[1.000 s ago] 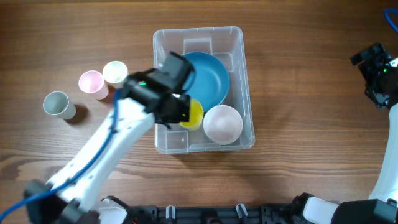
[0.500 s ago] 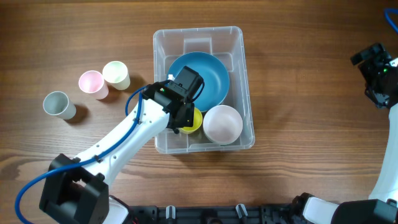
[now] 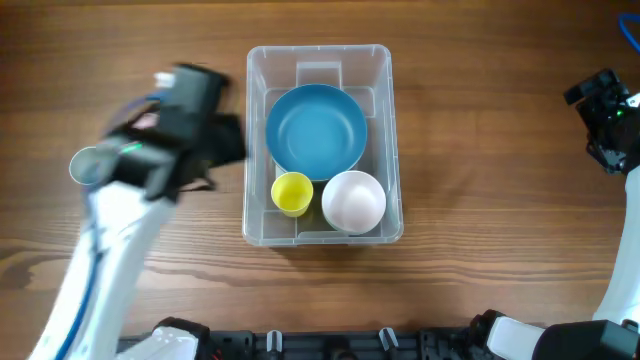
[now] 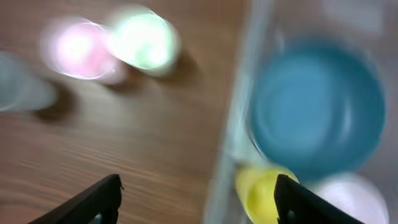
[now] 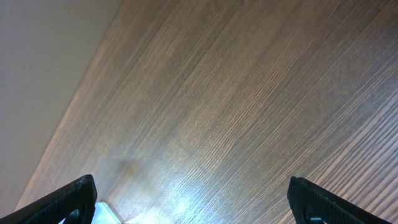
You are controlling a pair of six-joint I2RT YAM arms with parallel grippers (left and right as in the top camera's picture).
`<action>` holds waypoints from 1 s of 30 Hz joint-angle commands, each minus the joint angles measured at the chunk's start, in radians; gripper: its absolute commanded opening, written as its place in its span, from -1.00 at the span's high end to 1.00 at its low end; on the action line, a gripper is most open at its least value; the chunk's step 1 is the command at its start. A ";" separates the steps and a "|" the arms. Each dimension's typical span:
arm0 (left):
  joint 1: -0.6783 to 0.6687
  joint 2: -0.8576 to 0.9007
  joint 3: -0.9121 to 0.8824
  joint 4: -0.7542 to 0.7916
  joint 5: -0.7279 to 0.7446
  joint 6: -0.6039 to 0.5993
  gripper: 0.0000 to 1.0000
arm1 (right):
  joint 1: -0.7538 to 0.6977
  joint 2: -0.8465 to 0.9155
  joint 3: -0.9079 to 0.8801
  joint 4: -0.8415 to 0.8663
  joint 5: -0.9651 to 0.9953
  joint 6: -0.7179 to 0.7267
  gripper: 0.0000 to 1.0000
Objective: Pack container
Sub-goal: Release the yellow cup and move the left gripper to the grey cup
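Note:
The clear container stands mid-table and holds a blue bowl, a yellow cup and a white bowl. My left gripper, blurred by motion, hovers left of the container above the loose cups. In the left wrist view its jaws stand wide open and empty, over the wood beside the container's wall, with the yellow cup just inside. My right gripper rests at the far right edge, open above bare wood.
Three loose cups stand left of the container: pink, pale green and grey. Overhead, the grey cup peeks out beside the left arm, which covers the others.
My left gripper opened and let go of the yellow cup, which now stands in the container. The arm then swung left, out of the container and over the loose cups. The right arm stayed still.

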 commanded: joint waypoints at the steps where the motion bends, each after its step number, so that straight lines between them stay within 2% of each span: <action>1: 0.314 -0.072 0.008 -0.013 -0.044 -0.076 -0.57 | 0.002 0.004 0.000 0.003 -0.005 0.010 -0.99; 5: 0.626 -0.015 -0.006 -0.009 0.090 -0.145 -0.56 | 0.002 0.004 0.000 0.003 -0.005 0.010 -0.99; 9: 0.806 0.134 -0.009 0.000 0.172 -0.161 -0.54 | 0.002 0.004 0.000 0.003 -0.005 0.010 -0.99; 14: 0.858 0.367 -0.009 0.050 0.208 -0.149 -0.50 | 0.002 0.004 0.000 0.003 -0.005 0.010 -1.00; 18: 0.861 0.521 -0.009 0.066 0.208 -0.148 -0.36 | 0.002 0.004 0.000 0.003 -0.005 0.010 -0.99; 20: 0.863 0.581 -0.009 0.088 0.209 -0.130 -0.20 | 0.002 0.004 0.000 0.003 -0.005 0.010 -0.99; 21: 0.863 0.601 -0.009 0.095 0.209 -0.124 -0.05 | 0.002 0.004 0.000 0.003 -0.005 0.010 -0.99; 25: 0.863 0.619 -0.009 0.095 0.209 -0.123 0.76 | 0.002 0.004 0.000 0.003 -0.005 0.010 -1.00; 26: 0.863 0.608 -0.009 0.090 0.208 -0.122 0.89 | 0.002 0.004 0.000 0.003 -0.005 0.010 -0.99; 30: 0.859 0.495 -0.009 0.057 0.214 -0.106 0.92 | 0.002 0.004 0.000 0.003 -0.005 0.010 -0.99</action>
